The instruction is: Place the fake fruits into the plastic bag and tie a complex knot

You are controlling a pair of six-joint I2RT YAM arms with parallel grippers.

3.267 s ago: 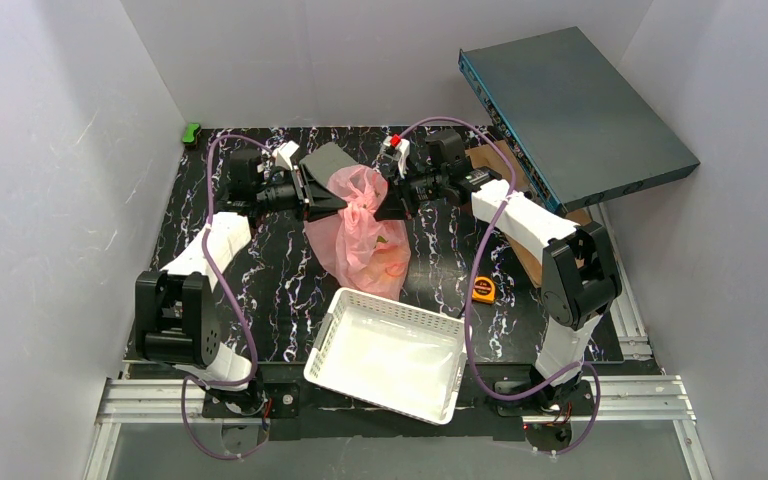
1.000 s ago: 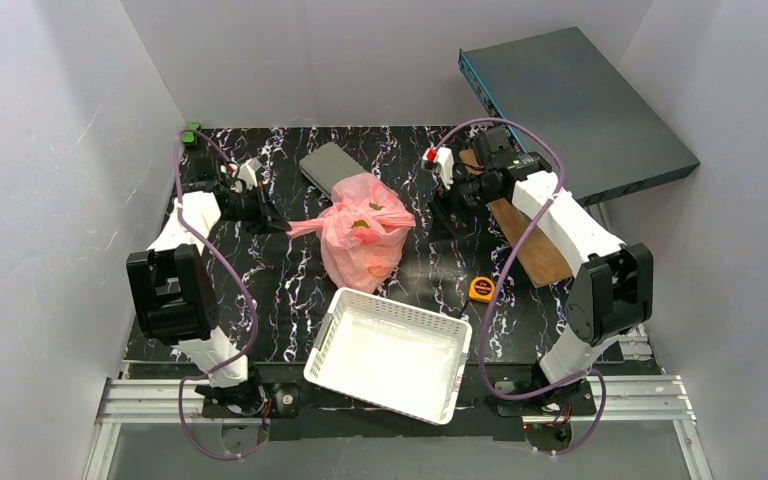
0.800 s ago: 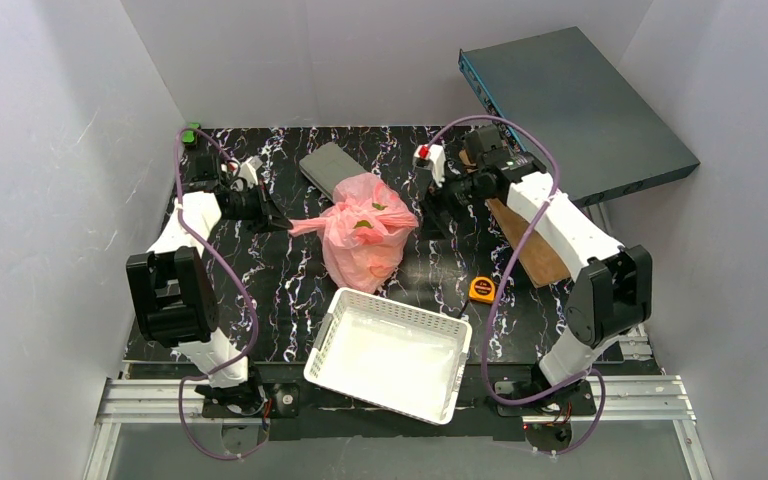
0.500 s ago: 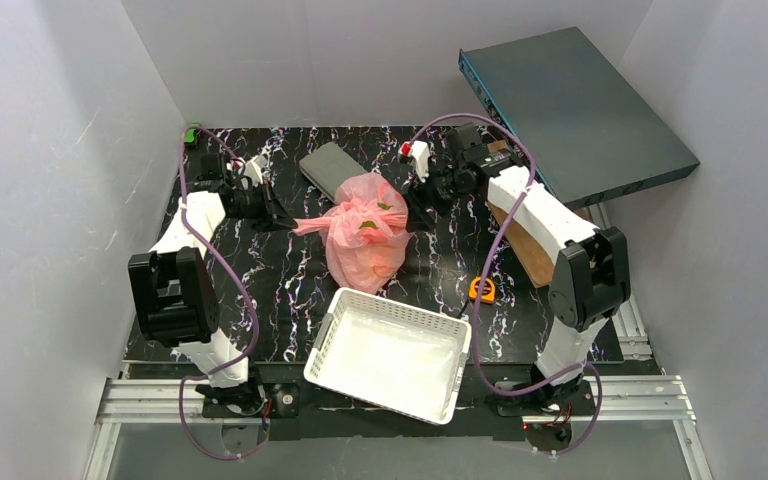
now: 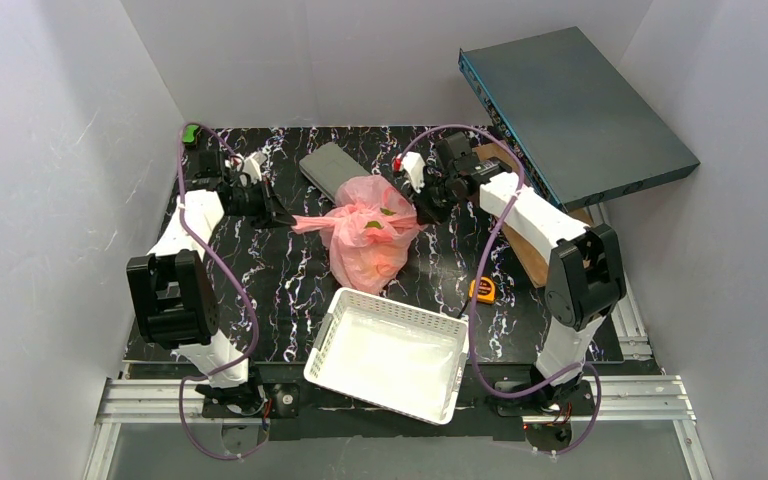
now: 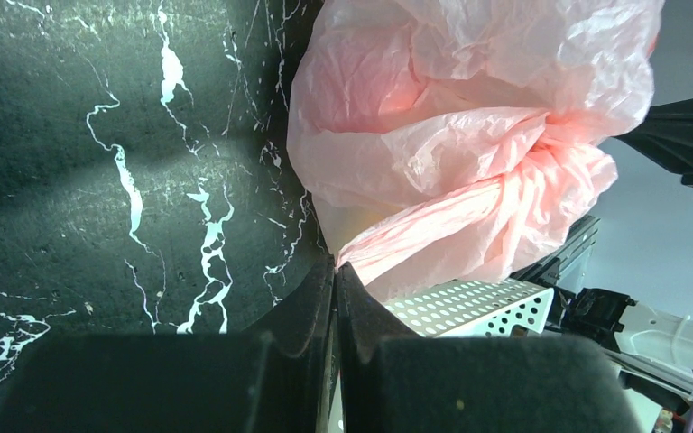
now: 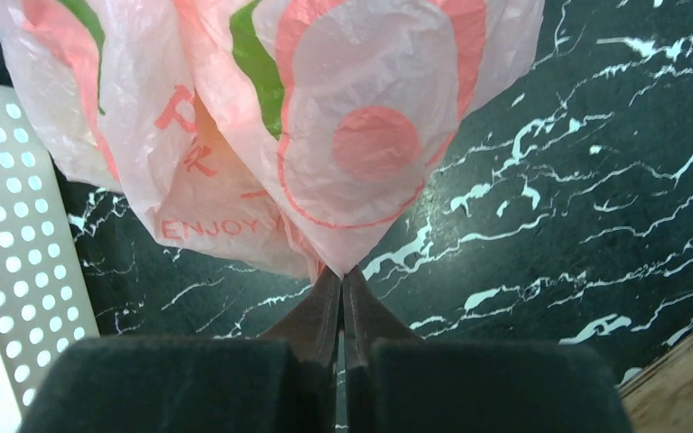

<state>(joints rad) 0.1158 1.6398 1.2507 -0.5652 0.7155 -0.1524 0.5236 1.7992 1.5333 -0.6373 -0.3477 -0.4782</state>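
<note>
So the plastic bag (image 5: 368, 250) sat mid-frame on the counter (image 5: 280, 290), just above the white basket (image 5: 390, 355). The left fingers (image 6: 311, 302) were pinched shut on a twisted pink strip (image 6: 451, 225) coming off the bag's left side. The right fingers (image 7: 316, 311) were closed tight too, nipping a fold at the bag's upper right.

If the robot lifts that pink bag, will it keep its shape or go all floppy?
Probably floppy: the bag is thin and crinkly, and it pulls out into a strip where the left gripper pinches it. It would likely sag, since its middle bulges as if full. The right gripper holds only a thin fold, which might slip.
</note>
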